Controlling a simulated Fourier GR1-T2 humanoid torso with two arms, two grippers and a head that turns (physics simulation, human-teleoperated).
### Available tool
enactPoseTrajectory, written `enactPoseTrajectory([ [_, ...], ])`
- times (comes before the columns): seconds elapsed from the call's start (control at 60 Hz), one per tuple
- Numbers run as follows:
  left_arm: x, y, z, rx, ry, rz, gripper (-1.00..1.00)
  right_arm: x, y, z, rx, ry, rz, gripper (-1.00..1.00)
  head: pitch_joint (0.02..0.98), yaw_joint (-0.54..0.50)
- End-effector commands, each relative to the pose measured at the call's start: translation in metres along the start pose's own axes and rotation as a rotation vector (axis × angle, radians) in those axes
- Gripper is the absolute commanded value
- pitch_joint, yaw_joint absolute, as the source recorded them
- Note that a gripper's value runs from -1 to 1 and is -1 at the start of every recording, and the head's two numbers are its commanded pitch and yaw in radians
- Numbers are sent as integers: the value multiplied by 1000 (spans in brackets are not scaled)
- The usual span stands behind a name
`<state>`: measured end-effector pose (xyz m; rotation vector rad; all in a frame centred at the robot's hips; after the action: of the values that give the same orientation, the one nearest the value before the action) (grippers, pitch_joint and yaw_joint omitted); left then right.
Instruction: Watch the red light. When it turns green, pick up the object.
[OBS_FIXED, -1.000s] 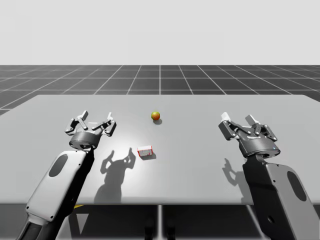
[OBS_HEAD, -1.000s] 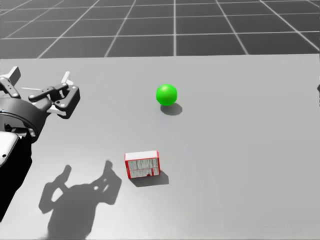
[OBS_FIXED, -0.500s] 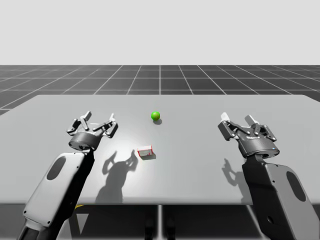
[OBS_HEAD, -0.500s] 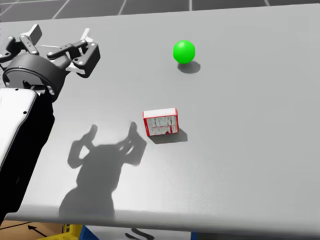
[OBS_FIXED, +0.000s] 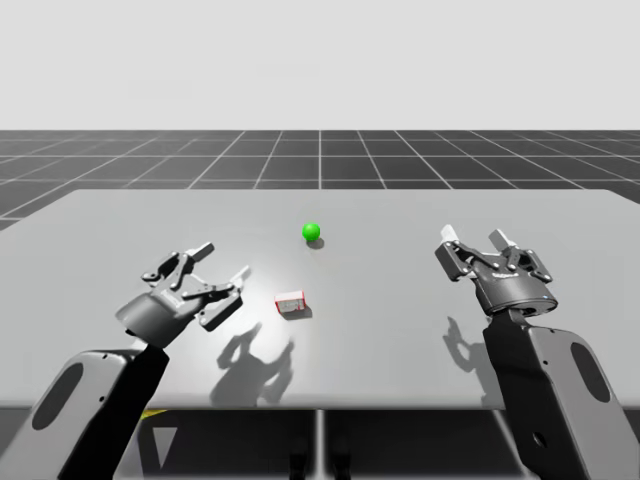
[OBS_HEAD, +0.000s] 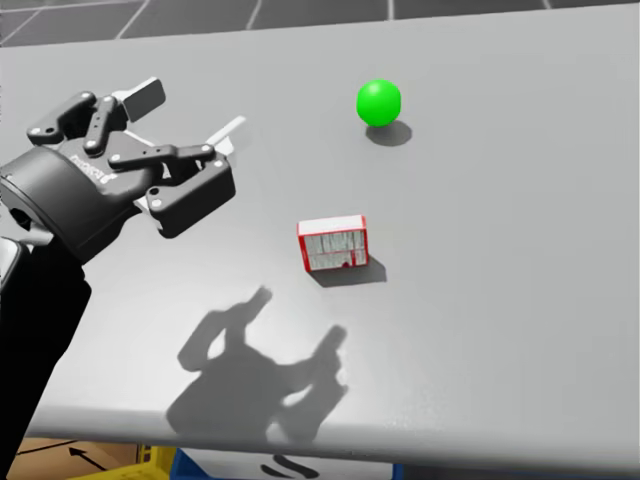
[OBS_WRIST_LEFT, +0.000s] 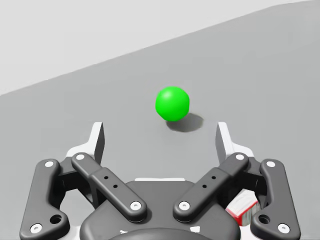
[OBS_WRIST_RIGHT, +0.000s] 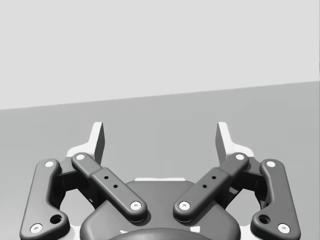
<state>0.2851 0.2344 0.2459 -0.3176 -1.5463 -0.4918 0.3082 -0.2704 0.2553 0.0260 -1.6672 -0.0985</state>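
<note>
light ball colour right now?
Green. The light ball shows best in the left wrist view.

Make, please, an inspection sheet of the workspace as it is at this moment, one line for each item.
surface: grey table, flat, with the shadows of both arms on it.
job's things: round light, green, on the table; small red-and-white box nearer to me, apart from the light.
clutter: nothing seen.
grippers: left gripper open, raised above the table beside the box, not touching it; right gripper open, holding nothing, far from the box.
cables: nothing seen.
surroundings: dark grid floor behind the table, plain pale background above it.
</note>
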Motion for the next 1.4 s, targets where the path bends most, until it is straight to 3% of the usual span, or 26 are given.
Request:
enactPoseTrajectory([
  [0.017, -21, -16, 18, -224, 51, -21, -1000, 0, -1, 0, -2, -3, 2, -1000, 847, 152],
  [0.133, -44, -15, 18, -335, 107, -62, -1000, 0, 0, 0, -3, -4, 3, -1000, 849, 159],
  [0.467, -77, -8, -8, -458, 259, -47, -1000, 0, -1, 0, -6, -6, 5, -1000, 847, 173],
  [0.667, -83, -10, -26, -502, 275, -14, -1000, 0, -1, -1, -3, -6, 4, -1000, 846, 177],
  [0.817, -87, -17, -41, -519, 288, -16, -1000, 0, -1, -1, -3, -5, 3, -1000, 847, 176],
  [1.033, -89, -27, -63, -552, 302, 12, -1000, 0, -1, 0, -6, -7, 5, -1000, 851, 172],
  [1.4, -101, -35, -73, -570, 358, 2, -1000, 1, -3, 0, -5, -10, 2, -1000, 849, 164],
])
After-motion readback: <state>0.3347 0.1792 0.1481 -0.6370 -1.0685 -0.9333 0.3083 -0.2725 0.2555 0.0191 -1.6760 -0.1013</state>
